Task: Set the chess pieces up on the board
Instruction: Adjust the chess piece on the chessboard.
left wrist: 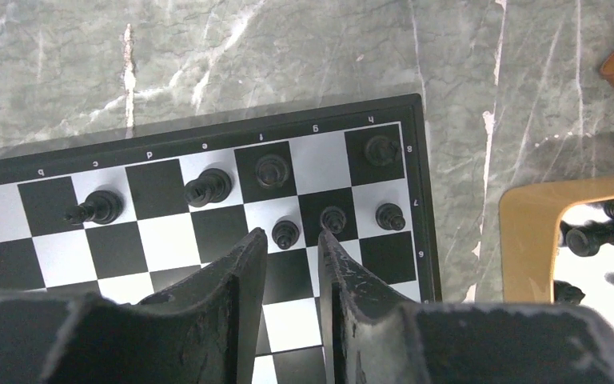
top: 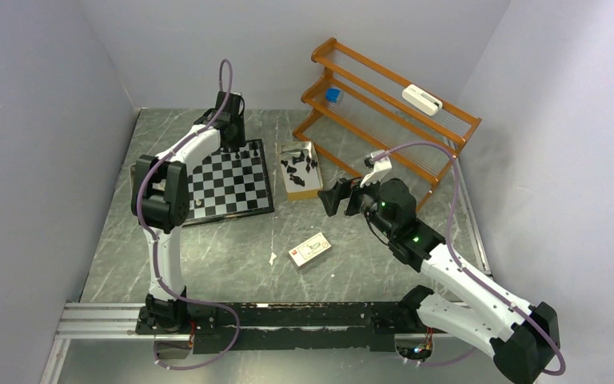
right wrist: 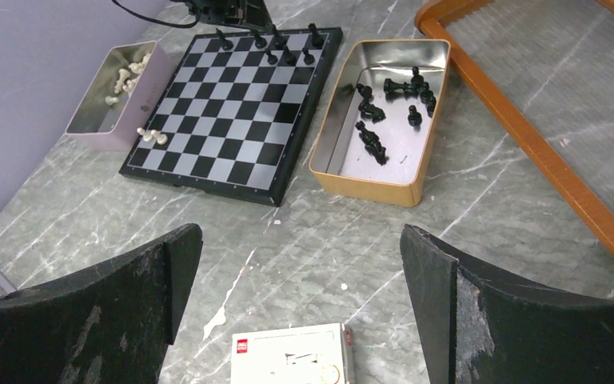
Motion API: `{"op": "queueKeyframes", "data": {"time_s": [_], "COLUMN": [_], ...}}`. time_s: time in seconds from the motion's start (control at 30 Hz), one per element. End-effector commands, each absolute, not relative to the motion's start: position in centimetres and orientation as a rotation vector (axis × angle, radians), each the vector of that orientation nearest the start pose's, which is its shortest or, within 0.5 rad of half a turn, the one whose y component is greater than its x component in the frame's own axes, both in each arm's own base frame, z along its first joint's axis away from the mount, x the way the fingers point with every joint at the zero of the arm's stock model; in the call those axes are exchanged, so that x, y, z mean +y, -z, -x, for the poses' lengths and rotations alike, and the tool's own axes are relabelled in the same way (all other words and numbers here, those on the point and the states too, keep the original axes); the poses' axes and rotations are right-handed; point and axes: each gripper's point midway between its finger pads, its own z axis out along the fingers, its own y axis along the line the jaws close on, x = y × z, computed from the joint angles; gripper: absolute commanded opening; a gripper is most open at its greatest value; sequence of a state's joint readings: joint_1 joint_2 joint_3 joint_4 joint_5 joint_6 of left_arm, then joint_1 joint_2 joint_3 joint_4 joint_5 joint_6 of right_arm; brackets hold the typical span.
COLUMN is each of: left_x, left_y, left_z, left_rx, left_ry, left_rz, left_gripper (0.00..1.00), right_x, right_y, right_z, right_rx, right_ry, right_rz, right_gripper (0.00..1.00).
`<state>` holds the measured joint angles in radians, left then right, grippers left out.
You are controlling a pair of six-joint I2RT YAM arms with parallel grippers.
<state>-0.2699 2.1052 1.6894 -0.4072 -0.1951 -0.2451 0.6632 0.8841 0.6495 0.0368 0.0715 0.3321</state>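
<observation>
Setup is at an early stage: seven black chess pieces (left wrist: 208,186) occupy squares in the two far rows of the board (top: 232,188). Several more lie in the tan tin (right wrist: 364,190) just beside it, and most pale pieces (right wrist: 124,74) lie in the pale box (right wrist: 96,120) on the opposite side. The left gripper (left wrist: 292,238) hangs over the far rows with jaws narrowly parted and empty; the right gripper (right wrist: 300,236) hovers near the tin with jaws wide and empty.

Right tool (right wrist: 300,240), jaws wide apart, before board (right wrist: 224,104) and tin (right wrist: 368,190) of black pieces (right wrist: 372,140).
</observation>
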Motion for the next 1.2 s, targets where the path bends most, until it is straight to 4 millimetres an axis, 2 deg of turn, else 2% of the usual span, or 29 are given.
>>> {"op": "queueKeyframes", "data": {"time_s": [0.0,0.07,0.17,0.23,0.33,0.43,0.9,1.17], "left_x": [-13.1,-14.0,-16.5,-17.9,-18.7,-18.0,-12.8,-12.9], "left_y": [-11.5,-12.2,-13.4,-13.7,-13.6,-13.0,-8.3,-6.5], "left_z": [-53.0,-52.8,-52.3,-51.9,-51.5,-51.5,-50.7,-51.2], "left_rx": [2.330,2.325,2.318,2.319,2.317,2.321,2.431,2.460], "left_ry": [0.086,0.110,0.162,0.190,0.160,0.123,-0.033,-0.015], "left_rz": [-0.006,-0.039,-0.121,-0.161,-0.178,-0.133,0.014,0.007], "left_gripper": [0.36,0.38,0.40,0.39,0.33,0.29,0.23,0.16], "right_x": [21.1,21.0,21.0,21.0,21.1,21.3,21.3,21.2], "right_y": [-24.3,-24.4,-24.4,-24.3,-24.2,-24.3,-24.5,-24.6], "right_z": [-26.9,-26.9,-26.9,-26.8,-26.8,-26.8,-26.9,-26.7], "right_rx": [1.758,1.757,1.757,1.756,1.758,1.759,1.753,1.748], "right_ry": [-0.658,-0.658,-0.657,-0.657,-0.663,-0.669,-0.672,-0.676], "right_rz": [0.240,0.242,0.241,0.241,0.245,0.251,0.246,0.246], "right_gripper": [1.00,1.00,1.00,1.00,1.00,1.00,1.00,1.00]}}
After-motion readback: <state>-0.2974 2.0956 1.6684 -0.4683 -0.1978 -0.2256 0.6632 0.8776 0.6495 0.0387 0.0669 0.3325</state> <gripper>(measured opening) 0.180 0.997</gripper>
